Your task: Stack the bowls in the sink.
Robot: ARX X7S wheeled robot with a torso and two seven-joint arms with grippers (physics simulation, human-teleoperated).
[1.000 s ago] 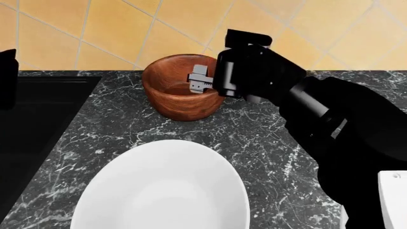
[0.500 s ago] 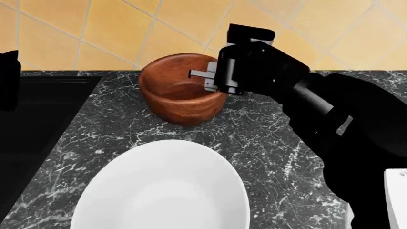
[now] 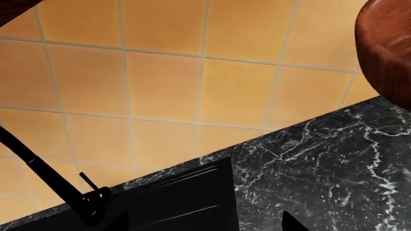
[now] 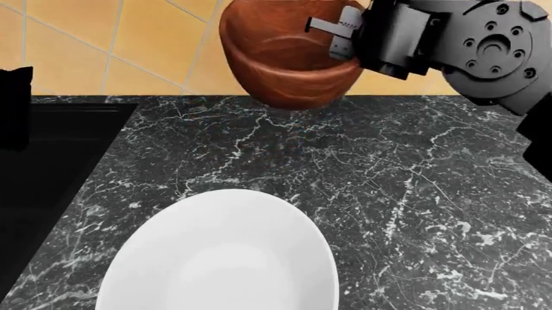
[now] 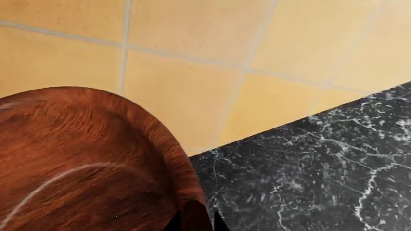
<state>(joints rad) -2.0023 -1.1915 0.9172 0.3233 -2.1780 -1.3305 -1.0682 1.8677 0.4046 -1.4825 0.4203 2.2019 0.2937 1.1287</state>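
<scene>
The reddish-brown wooden bowl [image 4: 285, 58] hangs tilted above the back of the counter, off the stone. My right gripper [image 4: 338, 37] is shut on its right rim, one finger inside and one outside. In the right wrist view, the wooden bowl [image 5: 83, 159] fills one side, and my right gripper [image 5: 196, 220] pinches its rim. The glossy white bowl [image 4: 220, 258] rests on the counter at the near edge. The black sink [image 4: 48, 161] lies to the left. My left gripper [image 3: 205, 226] is open over the sink's [image 3: 173, 202] corner, with nothing between its fingers.
A thin black faucet [image 3: 48, 175] rises behind the sink. An orange tiled wall [image 4: 112, 39] closes off the back. The dark marbled counter [image 4: 388, 194] spreads between the bowls and to the right. A black part of my left arm [image 4: 13, 106] sits at the left edge.
My right gripper has raised the wooden bowl off the counter, up and slightly to the right. The white bowl has not moved.
</scene>
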